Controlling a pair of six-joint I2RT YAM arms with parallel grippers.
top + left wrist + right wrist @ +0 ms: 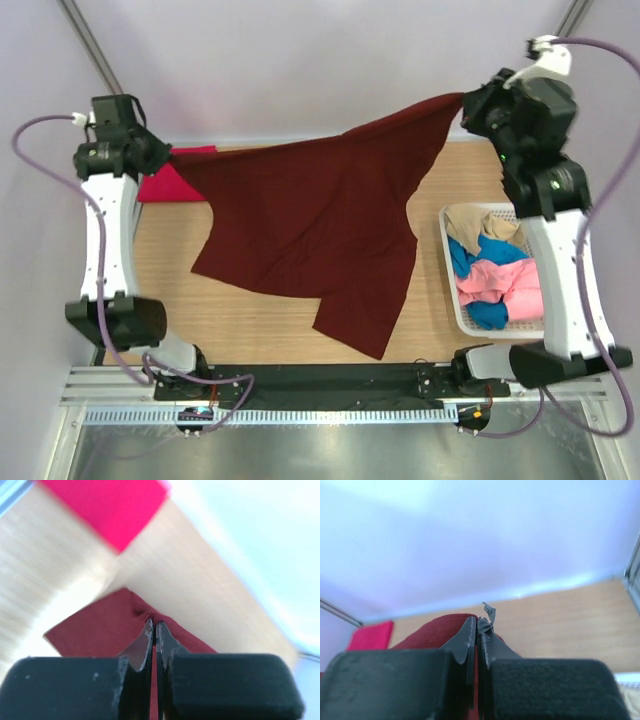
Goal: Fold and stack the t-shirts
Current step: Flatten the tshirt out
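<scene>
The maroon shirt point(320, 215) is held up in the air above the table point(250, 310), stretched between the two arms at the far side. One upper corner is pinched by the left gripper point(165, 155) and the other by the right gripper point(468, 105), which is seen higher in the top view, so the upper edge of the cloth is slanted. In the left wrist view the two fingers are pressed together with only a thin strip of maroon cloth between them, and the rest of the cloth is seen hanging away below the tips. In the right wrist view the fingers are likewise closed tightly on a fold of the maroon cloth. From the upper edge the shirt is spread wide and hangs down toward the near side, with one long flap reaching lowest, near the middle of the table; whether this flap is touching the wood cannot be told. The red shirt point(165, 183) is laid flat on the far left corner of the table, just beside the left gripper and partly covered from above by the maroon cloth. On the right side of the table, next to the right arm, a white basket point(446, 270) is placed. Inside it a beige shirt point(480, 225), a blue shirt point(465, 258) and a pink shirt point(505, 280) are bundled together, not folded.
</scene>
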